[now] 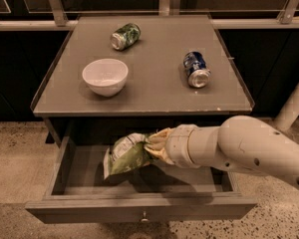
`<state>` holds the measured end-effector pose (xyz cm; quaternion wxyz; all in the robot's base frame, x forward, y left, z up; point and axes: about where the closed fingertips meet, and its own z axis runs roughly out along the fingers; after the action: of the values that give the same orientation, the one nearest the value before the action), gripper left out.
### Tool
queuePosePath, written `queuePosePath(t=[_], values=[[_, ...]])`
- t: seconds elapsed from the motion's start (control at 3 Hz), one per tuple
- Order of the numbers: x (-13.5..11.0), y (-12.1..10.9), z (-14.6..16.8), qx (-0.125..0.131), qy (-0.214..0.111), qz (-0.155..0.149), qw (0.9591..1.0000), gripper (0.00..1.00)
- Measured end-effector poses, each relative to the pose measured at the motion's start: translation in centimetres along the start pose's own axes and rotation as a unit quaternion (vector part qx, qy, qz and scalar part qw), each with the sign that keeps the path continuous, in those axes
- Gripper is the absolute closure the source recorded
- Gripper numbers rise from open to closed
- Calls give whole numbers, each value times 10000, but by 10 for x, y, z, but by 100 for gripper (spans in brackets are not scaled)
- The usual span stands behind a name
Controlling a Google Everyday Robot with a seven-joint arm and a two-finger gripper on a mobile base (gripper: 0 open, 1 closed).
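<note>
My gripper (152, 146) is shut on a green and white chip bag (123, 155), holding it by its right end above the open drawer (70, 168). The bag hangs slightly above the drawer floor and casts a shadow below. The white arm (239, 148) reaches in from the right, over the drawer's right half.
On the grey table top (154, 83) lie a white bowl (105, 76) at the left, a green can (125, 36) on its side at the back, and a blue can (196, 68) on its side at the right. A white post (294, 106) stands at the right.
</note>
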<state>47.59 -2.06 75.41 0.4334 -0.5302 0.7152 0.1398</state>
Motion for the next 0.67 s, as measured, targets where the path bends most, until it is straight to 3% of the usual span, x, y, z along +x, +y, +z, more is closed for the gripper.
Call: queuePosePath(t=[0.33, 0.67], values=[[-41, 11, -44, 218, 117, -414, 9988, 100], [-88, 14, -93, 668, 206, -960, 9929, 100]])
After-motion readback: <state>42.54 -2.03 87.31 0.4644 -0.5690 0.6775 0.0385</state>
